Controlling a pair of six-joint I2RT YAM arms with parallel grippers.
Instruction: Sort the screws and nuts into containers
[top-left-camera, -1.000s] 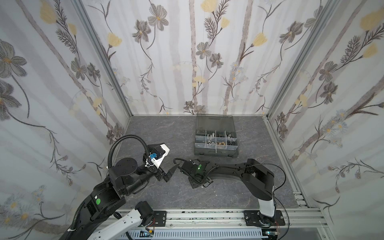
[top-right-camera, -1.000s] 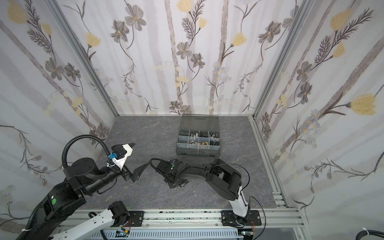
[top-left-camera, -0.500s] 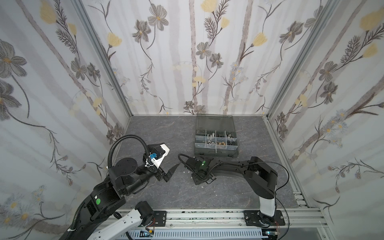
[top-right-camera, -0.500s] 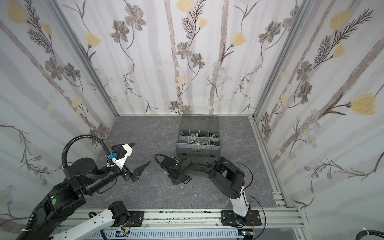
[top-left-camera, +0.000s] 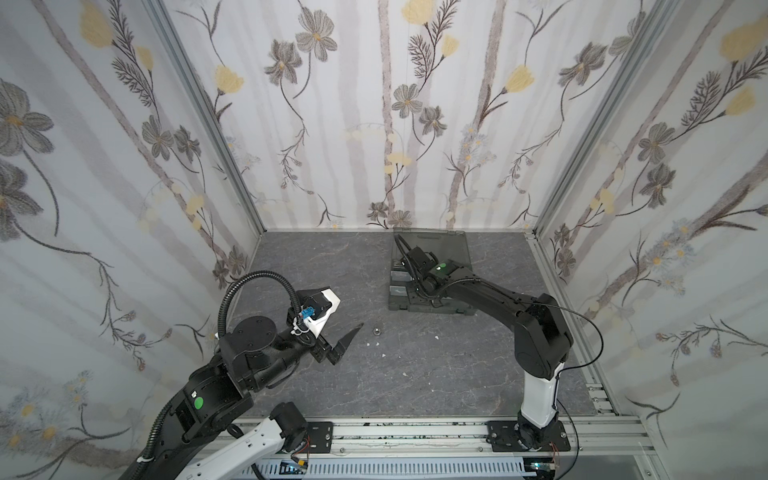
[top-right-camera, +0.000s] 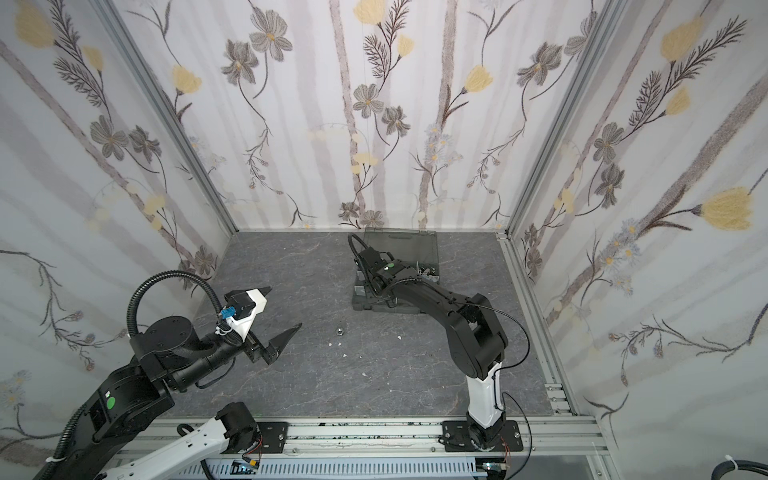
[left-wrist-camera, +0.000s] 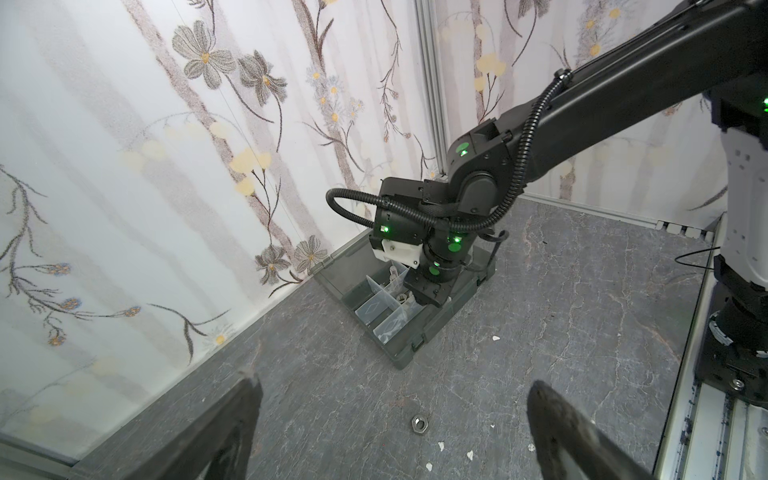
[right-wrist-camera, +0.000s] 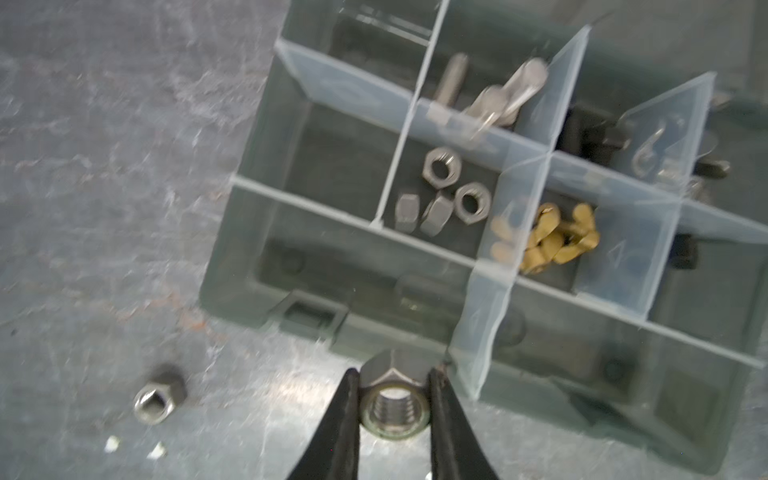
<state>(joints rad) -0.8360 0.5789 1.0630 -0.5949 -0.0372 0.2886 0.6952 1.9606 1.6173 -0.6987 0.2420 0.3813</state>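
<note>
Nut (right-wrist-camera: 394, 409), silver hex, pinched across two flats in the right gripper (right-wrist-camera: 394, 390), bore running back along the fingers, jaws closed only as far as its width allows. Hangs at the front edge of the case (right-wrist-camera: 232, 249), over it or just short of it; cannot tell which from the blurred right wrist view. Hidden in both top views under the right wrist, which covers the left end of the case (top-left-camera: 401, 306).

Coming move, by judgement: carry to the hex-nut compartment (right-wrist-camera: 486, 170) and let go. Lies straight ahead of the fingertips, one row further into the case, past the long front compartment (right-wrist-camera: 353, 270). Sits between an empty compartment (right-wrist-camera: 332, 166) and the one with brass wing nuts (right-wrist-camera: 552, 241). Holds four silver hex nuts (right-wrist-camera: 471, 203) already. Calls for a short advance along the fingers' own line, with hardly any sideways shift. Clear dividers (right-wrist-camera: 478, 324) close beside that path, so some risk of clipping one or dropping into the wrong compartment.

Loose nut (top-left-camera: 376, 331) alone on the table (top-left-camera: 415, 374), apparently flat with bore up, well apart from the case and far below the left gripper (top-right-camera: 282, 307). Left gripper spread wide and empty, fingers pointing almost level, high above it: the right gripper is nearer to that one. White specks (top-left-camera: 371, 344) just beside it, not task parts.
</note>
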